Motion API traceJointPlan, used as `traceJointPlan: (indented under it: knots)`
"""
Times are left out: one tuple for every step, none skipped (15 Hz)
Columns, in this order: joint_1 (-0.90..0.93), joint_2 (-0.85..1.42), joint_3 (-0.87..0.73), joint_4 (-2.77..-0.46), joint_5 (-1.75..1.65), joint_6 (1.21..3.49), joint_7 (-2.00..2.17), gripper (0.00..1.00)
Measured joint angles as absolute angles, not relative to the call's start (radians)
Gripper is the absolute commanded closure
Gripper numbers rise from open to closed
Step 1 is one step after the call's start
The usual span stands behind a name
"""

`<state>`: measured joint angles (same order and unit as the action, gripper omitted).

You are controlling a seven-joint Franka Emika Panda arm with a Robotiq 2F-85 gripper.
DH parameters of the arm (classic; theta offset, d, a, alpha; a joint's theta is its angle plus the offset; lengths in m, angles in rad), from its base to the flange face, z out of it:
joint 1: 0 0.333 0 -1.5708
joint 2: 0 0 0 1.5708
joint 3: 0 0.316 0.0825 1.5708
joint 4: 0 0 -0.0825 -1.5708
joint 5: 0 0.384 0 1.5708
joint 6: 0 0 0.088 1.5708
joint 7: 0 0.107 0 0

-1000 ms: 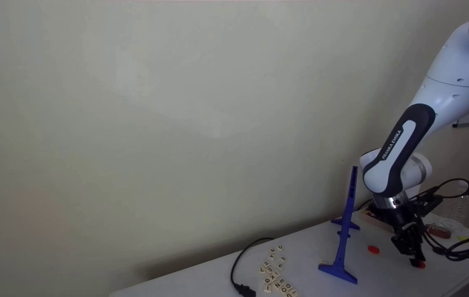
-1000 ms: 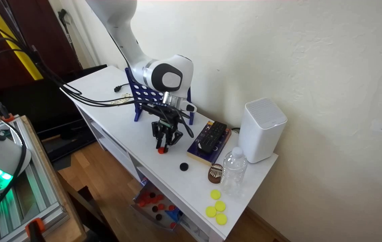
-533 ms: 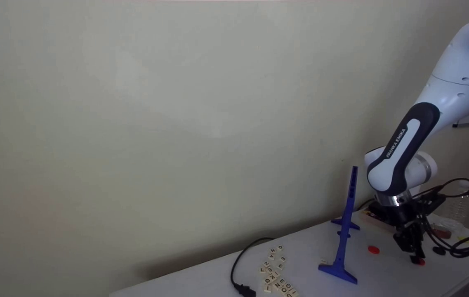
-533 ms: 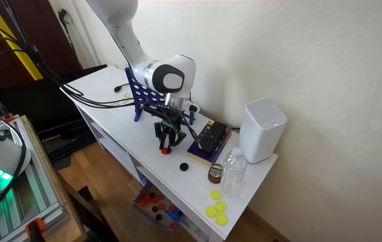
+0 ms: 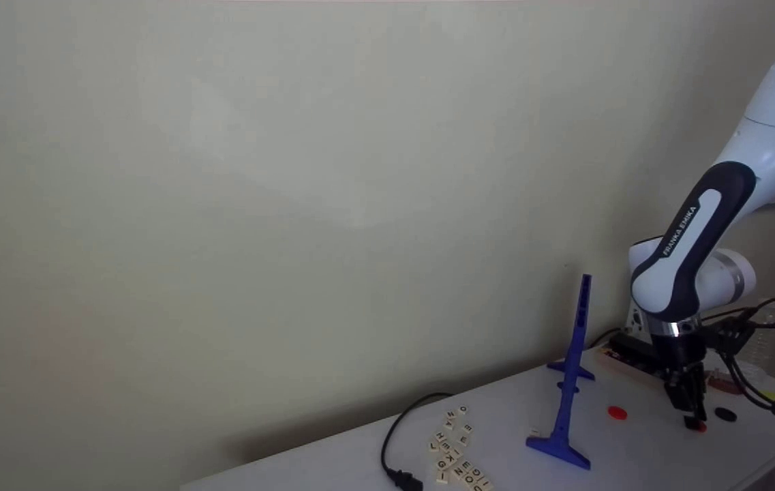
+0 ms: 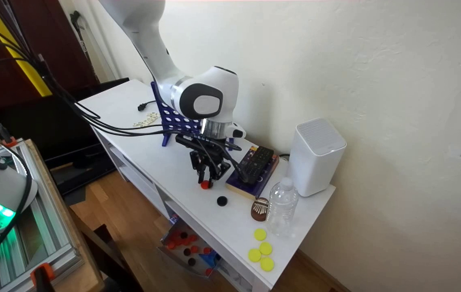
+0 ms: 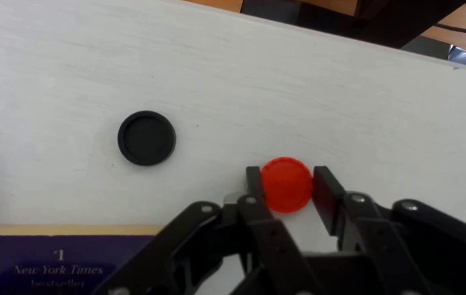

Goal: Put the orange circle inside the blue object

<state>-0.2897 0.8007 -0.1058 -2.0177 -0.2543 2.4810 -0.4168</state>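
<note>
The orange-red circle (image 7: pixel 286 187) is a flat disc between my gripper's fingertips (image 7: pixel 287 174), which touch it on both sides in the wrist view. My gripper is shut on it, at or just above the white table; I cannot tell which. The held disc also shows in both exterior views (image 5: pixel 702 427) (image 6: pixel 204 185). A second orange-red disc (image 5: pixel 617 412) lies on the table between my gripper and the blue object. The blue object (image 5: pixel 576 348) stands upright, edge-on like a rod on flat feet. In an exterior view it is a grid with holes (image 6: pixel 164 129), partly hidden behind my arm.
A black disc (image 7: pixel 146 138) lies near my gripper. A book (image 6: pixel 236 188) bearing a remote (image 6: pixel 256 164) is close beside it. A thumb piano (image 6: pixel 259 209), bottle (image 6: pixel 283 207), white box (image 6: pixel 317 162) and yellow discs (image 6: pixel 266 248) stand farther along. Letter tiles (image 5: pixel 452 453) lie beyond the blue object.
My gripper has moved away from the blue object, towards the black disc. The orange-red disc has moved along with it. The blue object and the other things have stayed put.
</note>
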Motion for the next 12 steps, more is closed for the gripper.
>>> traceJointPlan:
  knots:
    - [-0.291, 0.793, -0.106, -2.030, -0.255, 2.500, -0.424, 0.90]
    - [-0.290, 0.784, -0.106, -2.045, -0.257, 2.519, -0.429, 0.90]
    - [-0.287, 0.773, -0.106, -2.059, -0.257, 2.532, -0.432, 0.90]
    - [-0.283, 0.761, -0.105, -2.074, -0.258, 2.543, -0.435, 0.90]
    - [-0.279, 0.746, -0.105, -2.088, -0.258, 2.554, -0.437, 0.90]
    - [-0.275, 0.731, -0.105, -2.102, -0.259, 2.564, -0.440, 0.90]
    - [-0.270, 0.712, -0.105, -2.119, -0.261, 2.577, -0.441, 0.90]
    - [-0.265, 0.694, -0.105, -2.134, -0.263, 2.591, -0.441, 0.90]
    - [-0.261, 0.676, -0.105, -2.149, -0.263, 2.602, -0.442, 0.90]
    - [-0.257, 0.658, -0.105, -2.164, -0.264, 2.613, -0.442, 0.90]
    - [-0.254, 0.638, -0.105, -2.180, -0.264, 2.628, -0.442, 0.90]
    - [-0.251, 0.619, -0.105, -2.197, -0.265, 2.646, -0.443, 0.90]
